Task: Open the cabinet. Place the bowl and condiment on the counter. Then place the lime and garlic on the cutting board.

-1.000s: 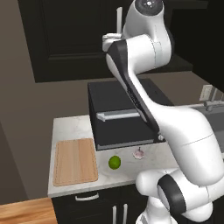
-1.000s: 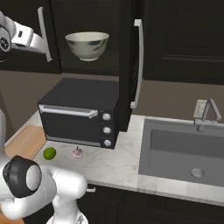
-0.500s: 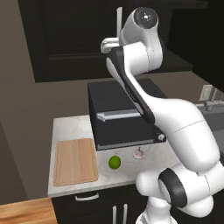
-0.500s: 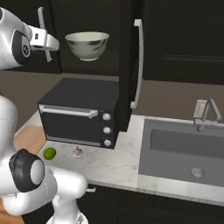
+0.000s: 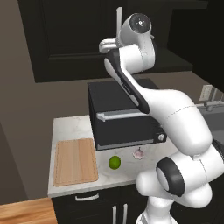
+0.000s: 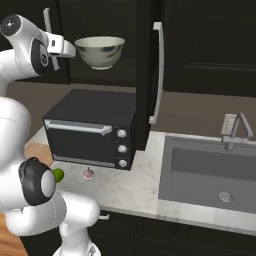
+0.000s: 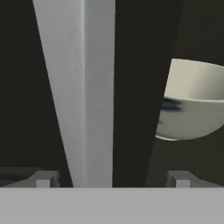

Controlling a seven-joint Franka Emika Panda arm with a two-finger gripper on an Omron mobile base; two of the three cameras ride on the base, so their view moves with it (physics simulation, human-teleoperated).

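Observation:
The cabinet's right door (image 6: pixel 146 75) stands open, and its left door (image 5: pixel 74 39) is shut. The cream bowl (image 6: pixel 100 51) sits inside on the shelf, also seen as the bowl (image 7: pixel 192 105) to the right in the hand view. My gripper (image 7: pixel 113 179) is open, with the left door's silver handle (image 7: pixel 81 87) standing between its widely spread fingertips without being touched. On the counter (image 5: pixel 70 127), the lime (image 5: pixel 114 162) and garlic (image 5: pixel 139 154) lie right of the cutting board (image 5: pixel 75 161). The condiment is hidden.
A black toaster oven (image 5: pixel 122 118) stands on the counter under the cabinet, right behind the lime and garlic. A sink (image 6: pixel 205 175) with a faucet (image 6: pixel 237 130) lies to the right. The open door's handle (image 6: pixel 159 70) juts out over the oven's right end.
My hand has swung in toward the left door's handle, and the arm's upper joints have shifted with it. The bowl, lime and garlic have not moved.

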